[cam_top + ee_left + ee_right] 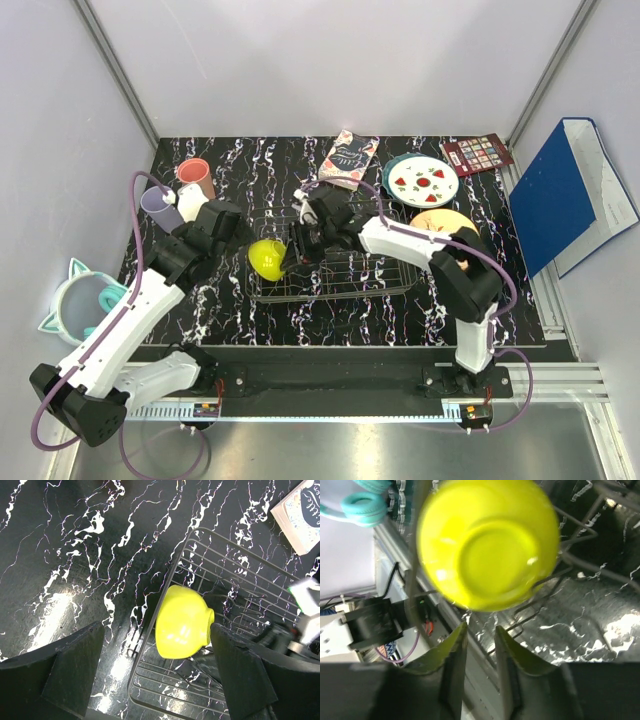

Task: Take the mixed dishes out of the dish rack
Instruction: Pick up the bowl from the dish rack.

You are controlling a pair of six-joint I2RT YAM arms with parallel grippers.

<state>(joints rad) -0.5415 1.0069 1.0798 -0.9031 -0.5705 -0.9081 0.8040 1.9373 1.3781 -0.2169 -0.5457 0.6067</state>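
Note:
The yellow-green bowl [267, 258] lies tipped on its side at the left end of the dish rack [340, 285], foot toward the right. My left gripper [232, 228] hovers above it, open wide; the bowl [182, 627] shows between its fingers [75, 665] over the rack wires [225, 570]. My right gripper [297, 250] sits just right of the bowl. It [480, 630] is open a little with nothing between the jaws, and the bowl's foot [487, 545] is just past the tips. A salmon-pink cup [195, 178] and the lilac cup [157, 205] stand at the left. The red-spotted plate [425, 180] and peach plate [440, 222] lie at the right.
A patterned book [348, 158] and a red card [477, 153] lie at the back. A blue folder [570, 195] rests off the mat at the right. The mint cat-eared bowl [75, 300] sits off the mat at the left. The black frame rail [330, 370] runs along the near edge.

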